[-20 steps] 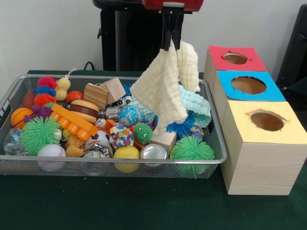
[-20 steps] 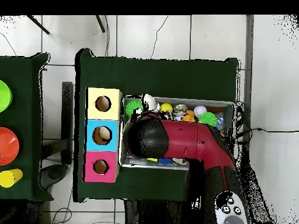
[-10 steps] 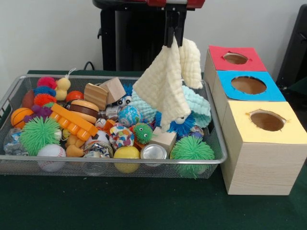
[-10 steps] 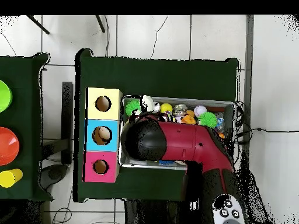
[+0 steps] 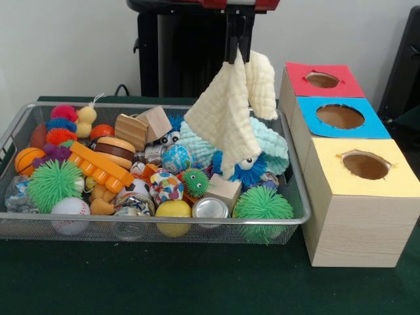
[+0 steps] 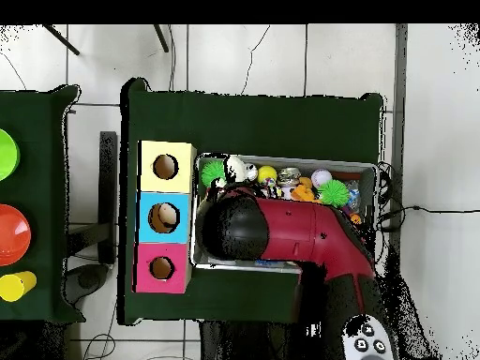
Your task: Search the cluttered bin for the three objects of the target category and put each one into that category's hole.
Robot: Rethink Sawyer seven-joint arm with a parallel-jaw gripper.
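Note:
My gripper hangs from the top of the front view, shut on a pale yellow cloth that dangles above the right part of the wire bin. The cloth's lower edge reaches down to a blue furry toy and a light blue cloth in the bin. Three boxes stand right of the bin: a red-topped one, a blue-topped one and a yellow-topped one, each with a round hole. In the overhead view the red arm covers the gripper and most of the bin.
The bin is heaped with toys: green spiky balls, a yellow ball, a baseball, wooden blocks, a toy burger, an orange brick. Coloured bowls sit on a side table in the overhead view.
The gripper has shifted slightly sideways with the cloth. Since half a second ago almost nothing has moved.

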